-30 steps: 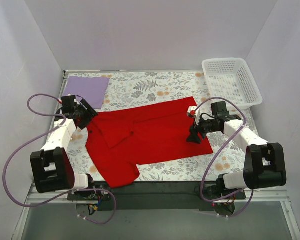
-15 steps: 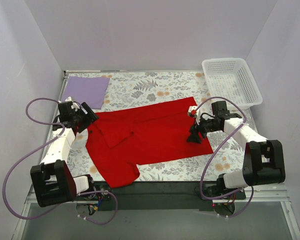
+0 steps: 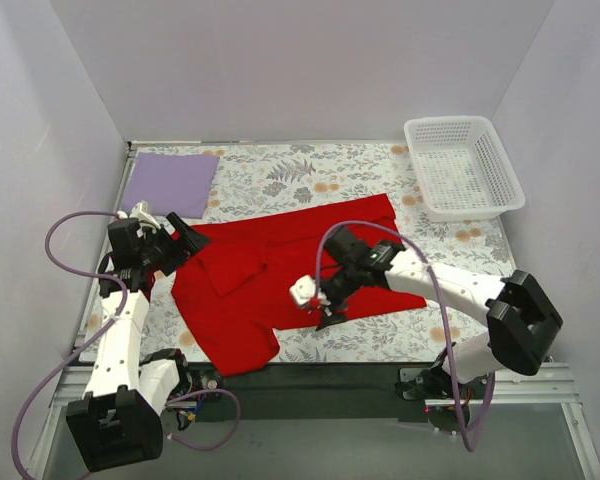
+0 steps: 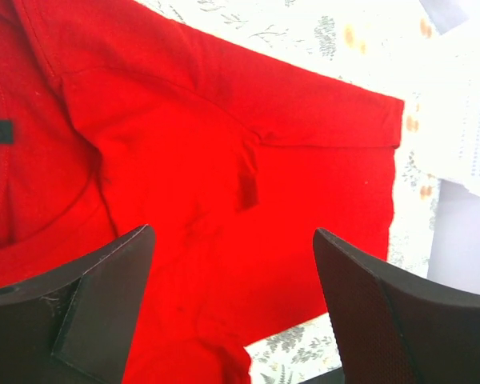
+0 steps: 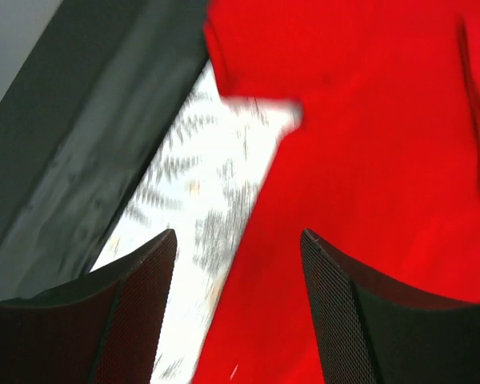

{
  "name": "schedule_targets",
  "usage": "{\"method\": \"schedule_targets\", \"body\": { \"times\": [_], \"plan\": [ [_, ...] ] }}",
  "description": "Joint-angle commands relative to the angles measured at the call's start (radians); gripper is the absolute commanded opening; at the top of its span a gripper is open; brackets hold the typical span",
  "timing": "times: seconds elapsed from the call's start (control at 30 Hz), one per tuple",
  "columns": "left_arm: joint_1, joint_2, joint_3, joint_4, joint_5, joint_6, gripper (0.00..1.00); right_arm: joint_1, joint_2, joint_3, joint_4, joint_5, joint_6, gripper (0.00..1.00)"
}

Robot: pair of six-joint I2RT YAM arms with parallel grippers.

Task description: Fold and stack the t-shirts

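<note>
The red t-shirt [image 3: 280,265] lies partly folded across the middle of the table, collar to the left. A lavender t-shirt [image 3: 172,180] rests as a flat rectangle at the back left corner. My left gripper [image 3: 185,240] hovers at the red shirt's left edge by the collar. In the left wrist view the left gripper [image 4: 232,232] is open above the red cloth [image 4: 184,144], holding nothing. My right gripper [image 3: 325,310] is over the shirt's near hem. In its wrist view the right gripper [image 5: 238,234] is open, straddling the edge of the red cloth [image 5: 368,120].
A white mesh basket [image 3: 463,165] stands at the back right. The floral table cover [image 3: 310,175] shows around the shirt. The dark front edge of the table [image 5: 88,120] lies just beside the right gripper. Purple cables loop off both arms.
The right arm has swung from the shirt's right edge to its near hem, toward the middle. The left arm has drawn back a little and its jaws have widened.
</note>
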Motion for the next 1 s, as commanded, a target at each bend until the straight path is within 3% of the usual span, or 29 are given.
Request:
{"method": "schedule_targets", "body": {
  "times": [0.0, 0.2, 0.33, 0.5, 0.97],
  "plan": [
    [0.005, -0.08, 0.015, -0.077, 0.002, -0.047, 0.79, 0.203, 0.071, 0.09, 0.1, 0.18, 0.019, 0.69],
    [0.005, -0.095, 0.071, -0.175, -0.195, -0.093, 0.78, 0.424, 0.22, 0.142, 0.255, 0.397, 0.1, 0.68],
    [0.005, -0.057, 0.134, -0.243, -0.318, -0.127, 0.78, 0.489, 0.294, 0.177, 0.306, 0.502, 0.135, 0.67],
    [0.005, -0.075, 0.157, -0.267, -0.341, -0.124, 0.78, 0.53, 0.364, 0.252, 0.318, 0.518, 0.166, 0.65],
    [0.005, -0.097, 0.186, -0.297, -0.328, -0.117, 0.77, 0.616, 0.429, 0.256, 0.327, 0.527, 0.189, 0.61]
  ]
}}
